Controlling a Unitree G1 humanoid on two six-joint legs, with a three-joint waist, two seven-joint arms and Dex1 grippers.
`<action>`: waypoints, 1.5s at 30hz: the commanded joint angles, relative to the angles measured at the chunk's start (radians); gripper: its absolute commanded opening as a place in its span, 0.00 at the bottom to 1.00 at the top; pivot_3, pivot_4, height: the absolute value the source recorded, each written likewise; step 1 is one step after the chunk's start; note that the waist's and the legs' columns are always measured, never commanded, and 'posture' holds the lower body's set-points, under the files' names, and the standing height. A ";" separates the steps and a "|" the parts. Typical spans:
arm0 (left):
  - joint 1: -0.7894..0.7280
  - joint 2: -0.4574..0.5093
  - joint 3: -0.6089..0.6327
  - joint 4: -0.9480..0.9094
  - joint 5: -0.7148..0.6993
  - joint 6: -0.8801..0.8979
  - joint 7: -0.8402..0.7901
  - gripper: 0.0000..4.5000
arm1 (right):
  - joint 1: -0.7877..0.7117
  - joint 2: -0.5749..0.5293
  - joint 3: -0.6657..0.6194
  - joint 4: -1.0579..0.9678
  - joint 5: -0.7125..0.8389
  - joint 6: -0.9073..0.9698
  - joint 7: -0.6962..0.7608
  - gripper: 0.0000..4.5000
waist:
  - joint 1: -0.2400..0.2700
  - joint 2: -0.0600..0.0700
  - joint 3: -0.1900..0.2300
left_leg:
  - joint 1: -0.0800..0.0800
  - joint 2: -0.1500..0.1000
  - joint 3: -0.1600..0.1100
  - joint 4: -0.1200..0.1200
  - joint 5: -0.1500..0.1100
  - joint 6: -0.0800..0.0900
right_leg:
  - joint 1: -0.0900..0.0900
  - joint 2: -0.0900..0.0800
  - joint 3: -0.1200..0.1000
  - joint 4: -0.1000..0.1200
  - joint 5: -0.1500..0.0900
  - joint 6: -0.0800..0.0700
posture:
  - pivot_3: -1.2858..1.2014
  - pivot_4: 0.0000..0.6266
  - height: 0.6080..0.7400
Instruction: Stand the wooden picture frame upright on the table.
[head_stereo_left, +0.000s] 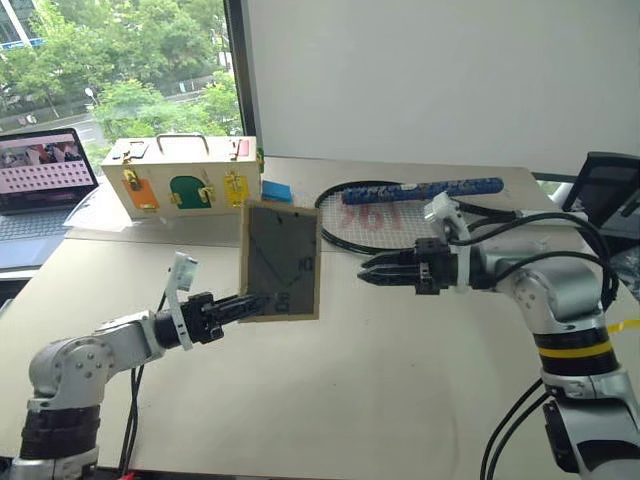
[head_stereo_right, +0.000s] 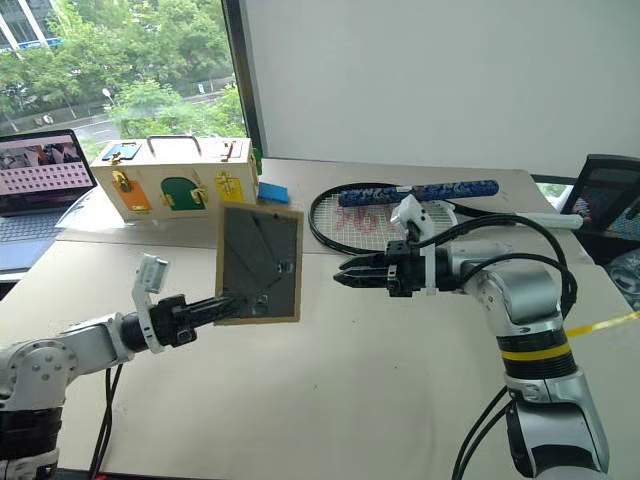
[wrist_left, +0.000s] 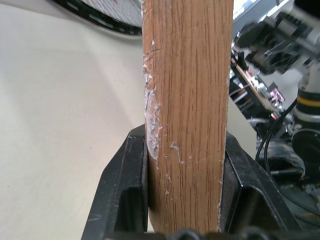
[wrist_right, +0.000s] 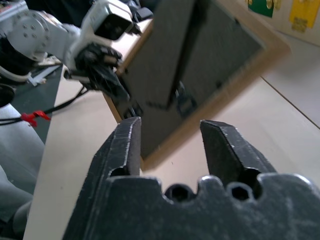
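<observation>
A wide beige table with a seam across it stands before a white wall and a window onto green trees. The left gripper is clamped on the left edge, low down, of the wooden picture frame, held upright above the tabletop (grey back showing). The right gripper hovers beside it, fingers parted, holding nothing.

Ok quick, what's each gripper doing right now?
Left gripper: shut on the frame, gripping its left edge low down, frame lifted off the table.
Right gripper: open, holding nothing, beside the frame.
</observation>
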 joint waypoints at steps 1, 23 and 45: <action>-0.076 -0.008 0.001 -0.023 -0.018 -0.010 -0.039 0.26 | -0.046 0.045 0.013 -0.024 -0.005 -0.026 -0.063 0.79 | 0.000 0.000 0.000 | 0.000 0.000 0.000 0.000 0.000 0.000 | 0.000 0.000 0.000 0.000 0.000 0.000 | 0.52 0.24 0.78; -0.288 -0.093 0.082 0.240 -0.096 0.298 0.107 0.26 | -0.003 0.093 0.134 -0.073 -0.204 -0.428 -0.064 0.99 | 0.003 0.000 0.000 | -0.001 0.000 -0.001 0.002 0.000 0.000 | -0.001 0.000 -0.001 0.005 -0.001 0.001 | 0.52 0.24 0.78; -0.467 -0.207 0.201 0.500 -0.208 0.525 0.286 0.26 | 0.167 -0.145 0.141 0.253 -0.839 -1.359 -0.448 0.99 | -0.011 0.001 0.001 | 0.000 -0.001 -0.002 0.002 0.001 -0.001 | 0.000 0.000 -0.002 0.006 0.000 0.000 | 0.52 0.24 0.78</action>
